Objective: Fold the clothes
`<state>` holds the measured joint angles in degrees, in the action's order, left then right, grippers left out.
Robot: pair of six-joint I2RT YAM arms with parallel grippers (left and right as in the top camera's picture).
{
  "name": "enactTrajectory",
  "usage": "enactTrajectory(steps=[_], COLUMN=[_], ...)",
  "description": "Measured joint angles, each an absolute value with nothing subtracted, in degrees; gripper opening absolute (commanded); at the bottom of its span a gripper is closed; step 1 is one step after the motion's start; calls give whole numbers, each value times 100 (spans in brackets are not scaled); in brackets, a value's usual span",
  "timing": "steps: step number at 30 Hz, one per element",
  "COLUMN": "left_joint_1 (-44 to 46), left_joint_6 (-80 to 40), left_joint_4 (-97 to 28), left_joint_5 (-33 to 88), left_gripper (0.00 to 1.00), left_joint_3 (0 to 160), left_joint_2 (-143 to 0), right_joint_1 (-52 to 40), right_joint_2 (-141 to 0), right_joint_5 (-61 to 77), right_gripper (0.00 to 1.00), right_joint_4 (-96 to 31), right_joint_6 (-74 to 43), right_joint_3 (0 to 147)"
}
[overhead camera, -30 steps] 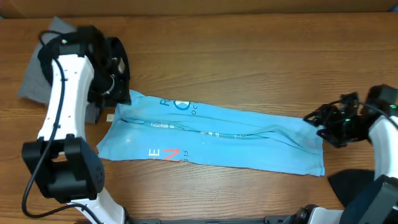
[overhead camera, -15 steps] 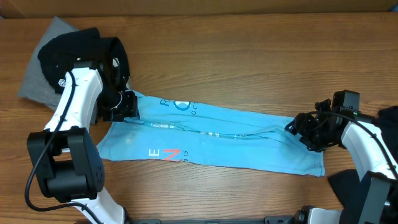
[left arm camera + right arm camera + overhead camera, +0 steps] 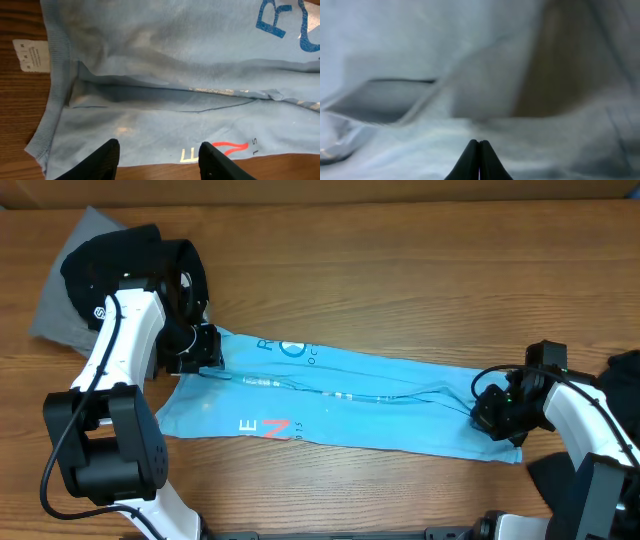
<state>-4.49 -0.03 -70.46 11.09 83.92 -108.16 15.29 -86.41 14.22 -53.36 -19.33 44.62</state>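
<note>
Light blue T-shirt [image 3: 350, 405] lies as a long strip on the wooden table [image 3: 400, 270]. Left gripper [image 3: 159, 152], jaws parted, hovers over its collar end; right gripper [image 3: 479, 150] is clenched at the hem, grasp unconfirmed. Pinch all layers at both ends before lifting.

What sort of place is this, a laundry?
Probably a robotics test bench, not a laundry: a left arm and a right arm work at a wooden table, with a blue T-shirt spread between them and spare clothes piled in a corner.
</note>
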Motion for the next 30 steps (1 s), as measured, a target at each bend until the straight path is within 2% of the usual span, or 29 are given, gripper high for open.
enactTrajectory(steps=[4, 5, 6, 7, 9, 12, 17, 20, 21, 23, 25, 27, 30], left_joint_1=[-449, -449, -449, -449, -449, -449, -449, -449, -449, -449, -449, -449, -449], left_joint_6=[-3, -3, -3, -3, -3, -3, -3, -3, -3, -3, -3, -3, -5], left_joint_4=[-7050, -7046, -7050, -7046, -7037, -6965, -6757, -6720, -6720, -6698, -6661, -6654, -6637], left_joint_5=[1118, 1120, 1118, 1120, 1120, 1133, 1186, 1238, 1249, 1269, 1288, 1295, 1310], left_gripper=[55, 56, 57, 61, 64, 68, 68, 68, 68, 68, 68, 68, 68], left_joint_3=[8392, 8392, 8392, 8392, 8392, 8392, 8359, 8296, 8274, 8252, 8252, 8252, 8252], left_joint_2=[-10818, -10816, -10816, -10816, -10816, -10816, -10816, -10816, -10816, -10816, -10816, -10816, -10816], right_joint_1=[1529, 1529, 1529, 1529, 1529, 1568, 1874, 1957, 1957, 1955, 1955, 1953, 1951], right_joint_2=[-8593, -8552, -8510, -8447, -8331, -8221, -8226, -8320, -8412, -8615, -8809, -8958, -9045], right_joint_5=[1103, 1015, 954, 858, 738, 659, 607, 574, 578, 622, 694, 749, 803], right_gripper=[4, 14, 42, 54, 67, 67, 66, 63, 57, 55, 48, 33, 18], right_joint_4=[-5686, -5789, -5848, -5911, -5924, -5763, -5489, -5470, -5446, -5367, -5299, -5221, -5201], right_joint_6=[-2123, -2158, -2196, -2235, -2255, -2379, -2532, -2650, -2687, -2746, -2805, -2840, -2845], right_joint_3=[4541, 4606, 4663, 4748, 4890, 5028, 5059, 5059, 5059, 5059, 5057, 5057, 5054])
